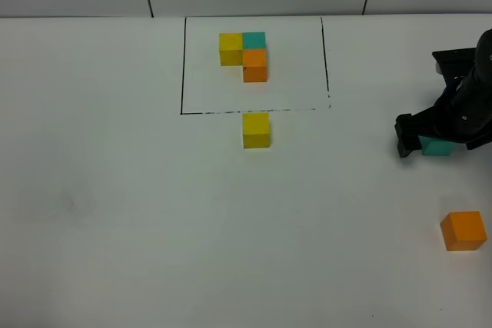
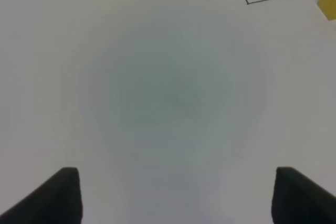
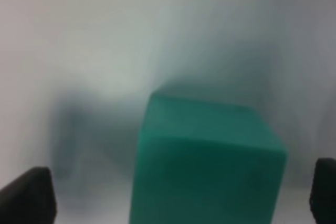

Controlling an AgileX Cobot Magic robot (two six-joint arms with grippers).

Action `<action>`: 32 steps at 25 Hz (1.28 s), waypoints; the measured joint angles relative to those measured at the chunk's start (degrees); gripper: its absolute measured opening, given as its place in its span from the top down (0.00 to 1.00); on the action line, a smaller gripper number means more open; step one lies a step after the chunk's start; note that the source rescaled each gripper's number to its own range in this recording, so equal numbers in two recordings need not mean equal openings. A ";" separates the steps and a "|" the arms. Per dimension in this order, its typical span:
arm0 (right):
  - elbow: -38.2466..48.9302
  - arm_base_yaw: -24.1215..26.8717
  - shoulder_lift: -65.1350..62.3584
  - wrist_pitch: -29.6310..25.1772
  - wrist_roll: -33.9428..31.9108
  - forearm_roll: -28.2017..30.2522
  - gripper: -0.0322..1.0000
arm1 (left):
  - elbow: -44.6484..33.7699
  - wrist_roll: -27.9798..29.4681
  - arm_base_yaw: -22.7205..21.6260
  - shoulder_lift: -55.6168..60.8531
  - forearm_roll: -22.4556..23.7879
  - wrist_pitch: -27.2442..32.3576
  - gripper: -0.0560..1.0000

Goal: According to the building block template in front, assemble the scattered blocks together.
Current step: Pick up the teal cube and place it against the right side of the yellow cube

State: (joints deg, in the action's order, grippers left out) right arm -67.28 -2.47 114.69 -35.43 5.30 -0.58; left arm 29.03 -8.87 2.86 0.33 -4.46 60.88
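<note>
The building block template [image 1: 247, 51] lies inside a black-outlined rectangle at the back: yellow and teal side by side, orange in front of the teal. The loose yellow cube [image 1: 256, 130] sits just in front of that rectangle and shows in the left wrist view [image 2: 328, 1]. The loose teal cube [image 1: 437, 148] rests on the table at the right, and my right gripper [image 1: 433, 140] is down around it. In the right wrist view the teal cube [image 3: 205, 156] stands between the open fingertips [image 3: 26, 198], with gaps on both sides. The loose orange cube [image 1: 463, 230] lies at the front right. My left gripper [image 2: 181, 195] is open and empty over bare table.
The white table [image 1: 115, 190] ends at a grey back wall. The black outline of the rectangle [image 1: 182, 67] has its corner in the left wrist view [image 2: 247, 2]. The left arm is out of the exterior high view.
</note>
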 joint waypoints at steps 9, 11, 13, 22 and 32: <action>0.00 0.00 0.11 0.77 -1.55 0.23 0.36 | 0.00 0.00 0.00 0.00 0.00 0.00 0.31; 0.00 0.00 0.11 0.84 -2.08 0.58 0.54 | 0.00 0.00 0.00 0.00 0.00 0.00 0.31; 0.00 0.00 0.11 0.84 -2.86 1.22 0.80 | 0.00 0.00 0.00 0.00 0.00 0.00 0.31; -6.70 -3.36 -0.29 -5.52 0.22 7.06 0.97 | 0.00 0.00 0.00 0.00 0.00 0.00 0.31; -19.82 -19.42 0.98 -23.33 44.97 3.16 0.97 | 0.00 0.00 0.00 0.00 0.00 0.00 0.31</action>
State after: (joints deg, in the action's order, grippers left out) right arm -87.10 -21.89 115.67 -58.76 50.27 2.58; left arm 29.03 -8.87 2.86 0.33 -4.46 60.88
